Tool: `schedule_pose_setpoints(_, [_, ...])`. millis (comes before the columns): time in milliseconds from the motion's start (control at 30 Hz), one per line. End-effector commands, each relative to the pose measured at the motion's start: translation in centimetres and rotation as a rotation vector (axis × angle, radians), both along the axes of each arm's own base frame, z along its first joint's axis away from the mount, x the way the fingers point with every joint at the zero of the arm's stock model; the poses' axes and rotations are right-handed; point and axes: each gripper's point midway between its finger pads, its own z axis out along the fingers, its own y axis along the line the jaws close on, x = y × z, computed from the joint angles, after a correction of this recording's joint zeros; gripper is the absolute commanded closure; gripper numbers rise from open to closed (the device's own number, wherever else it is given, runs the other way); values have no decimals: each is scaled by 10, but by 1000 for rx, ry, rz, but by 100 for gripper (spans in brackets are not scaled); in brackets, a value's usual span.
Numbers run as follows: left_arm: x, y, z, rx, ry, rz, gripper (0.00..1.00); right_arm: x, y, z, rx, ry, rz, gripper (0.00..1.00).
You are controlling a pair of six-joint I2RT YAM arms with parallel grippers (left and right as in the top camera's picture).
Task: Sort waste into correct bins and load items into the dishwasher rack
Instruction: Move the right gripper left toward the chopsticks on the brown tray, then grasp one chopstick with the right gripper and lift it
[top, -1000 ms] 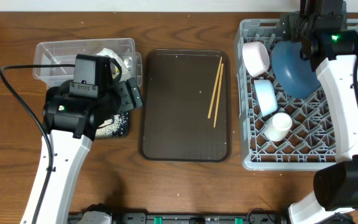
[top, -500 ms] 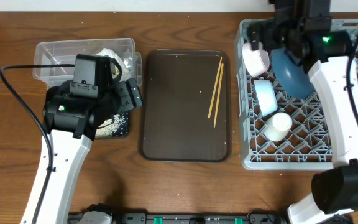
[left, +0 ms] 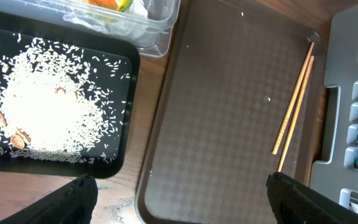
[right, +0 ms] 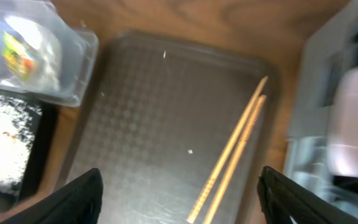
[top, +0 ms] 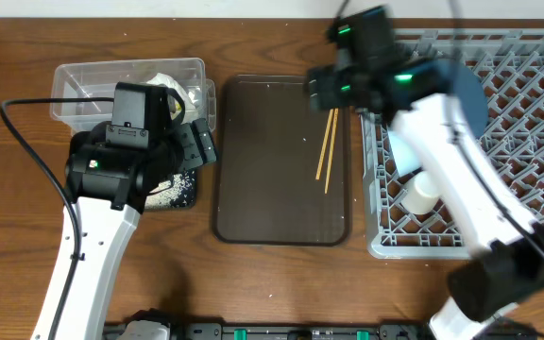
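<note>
Two thin wooden chopsticks [top: 327,142] [right: 232,155] [left: 294,106] lie side by side on the right part of the dark brown tray [top: 272,170]. My right gripper [top: 333,87] [right: 179,202] hovers open over them, nothing between its fingers. My left gripper [top: 196,142] [left: 182,202] hangs open and empty over the tray's left edge, beside the black bin [left: 126,124] holding rice [left: 42,118]. The clear tub [top: 126,80] [right: 36,74] holds tissue and the wrapper [right: 17,50]. The grey rack [top: 527,123] carries the dark blue plate [top: 472,104], pale blue bowl [top: 402,151], white cup [top: 423,194] and a blurred white bowl [right: 353,118].
The tray lies between the two bins on the left and the rack on the right, close to both. My right arm stretches across the rack's left side. Bare wooden table [top: 281,283] runs along the front.
My right arm has swung left, from above the plate in the rack to above the chopsticks on the tray. The left arm has not moved.
</note>
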Motion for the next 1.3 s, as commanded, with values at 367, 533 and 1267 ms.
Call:
schedule_pose_setpoints(367, [-1,4,-4,16,14,6,10,7,-5,-152,-236,233,-169,62])
schedule_pose_setpoints(533, [-1,4,-4,16,14,6,10,4,-7,-178,-267,280,-173,69])
schedule_pose_setpoints(1267, [-1,4,-4,16,14,6,10,-17,-28,-215,-356,410,-183,99])
